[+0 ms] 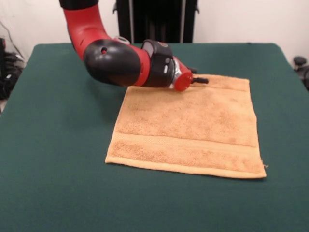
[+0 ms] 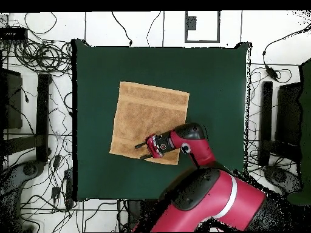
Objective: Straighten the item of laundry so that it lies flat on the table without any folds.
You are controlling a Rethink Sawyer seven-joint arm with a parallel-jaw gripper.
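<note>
The tan-orange towel (image 1: 188, 125) lies spread out and flat on the dark green table (image 1: 58, 145), with a woven band near its front edge. No folds show in the part I can see. My gripper (image 1: 199, 77) is low over the towel's far edge, pointing sideways along it, with the arm's wrist covering the far left corner. In the overhead view the gripper (image 2: 141, 151) sits over the towel's (image 2: 149, 112) edge nearest the robot base, on the table (image 2: 218, 79). Its two dark fingers stand apart with nothing between them.
The black pedestal (image 1: 154, 19) stands behind the table's far edge. Cables and dark equipment (image 2: 36, 109) lie on the floor on both sides of the table. The red arm (image 2: 206, 194) reaches in over the table's base-side edge.
</note>
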